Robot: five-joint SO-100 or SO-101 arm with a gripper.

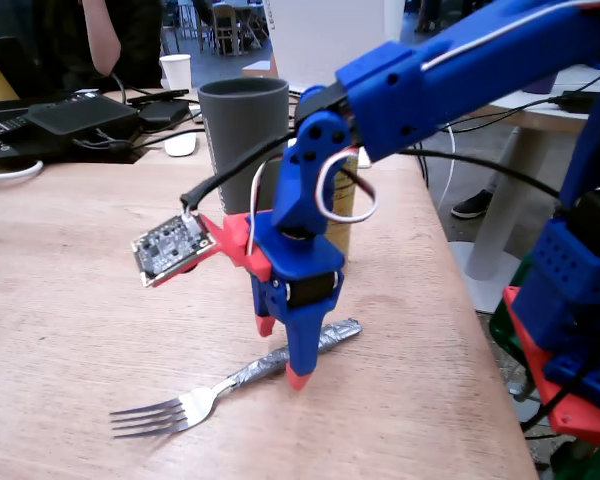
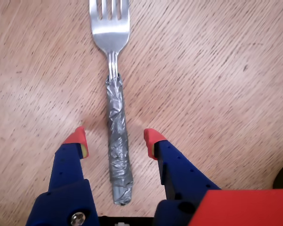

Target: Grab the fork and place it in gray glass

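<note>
1. In the wrist view, the jaws (image 2: pixel 115 138) are spread open, one red-tipped finger on either side of the fork (image 2: pixel 116 117), neither touching its handle.
2. The fork is seen lying flat on the tabletop (image 1: pixel 70 290), tines toward 12 o'clock.
3. In the fixed view, the gray glass (image 1: pixel 238 135) is seen upright at 12 o'clock from the fork, well apart.

Soft, even indoor light, faint shadows on the table (image 1: pixel 70 330), background slightly blurred, wrist view sharp.
</note>
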